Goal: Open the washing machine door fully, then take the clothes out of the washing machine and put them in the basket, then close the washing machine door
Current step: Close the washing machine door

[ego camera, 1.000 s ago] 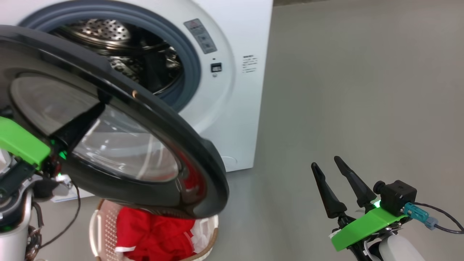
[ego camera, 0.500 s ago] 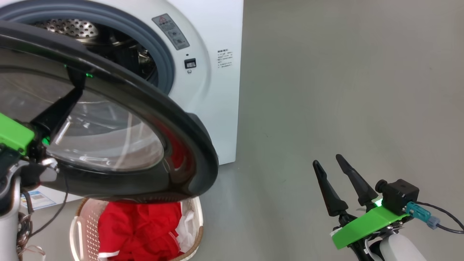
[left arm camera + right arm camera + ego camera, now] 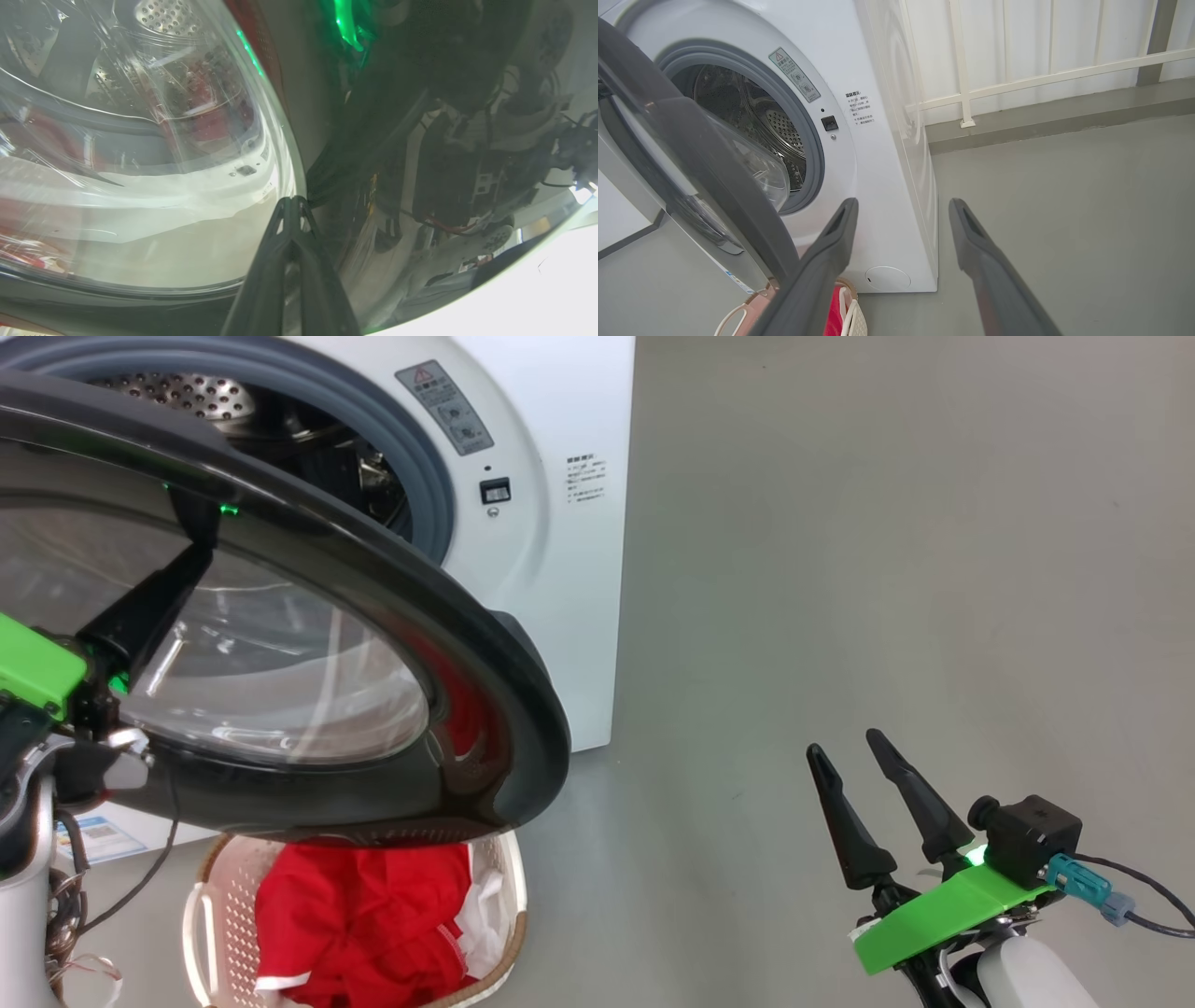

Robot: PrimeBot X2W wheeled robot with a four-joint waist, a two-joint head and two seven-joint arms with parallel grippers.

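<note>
On the washing machine (image 3: 560, 616) sits a warning-triangle label (image 3: 443, 406), text unreadable.

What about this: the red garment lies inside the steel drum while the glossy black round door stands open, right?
Wrong: the head view shows the red garment in the cream perforated plastic basket; the glossy black round door does stand open.

The right gripper (image 3: 844, 744) has long dark tapering fingers (image 3: 843, 826) on a bright green plate (image 3: 934, 915), a black boxy camera (image 3: 1032, 840) with teal plug (image 3: 1074, 879) and black cable (image 3: 1162, 927), and a white forearm (image 3: 1027, 980); the left gripper (image 3: 292, 201) shows a like green bracket (image 3: 33, 667) and loose dark wires (image 3: 70, 905).
</note>
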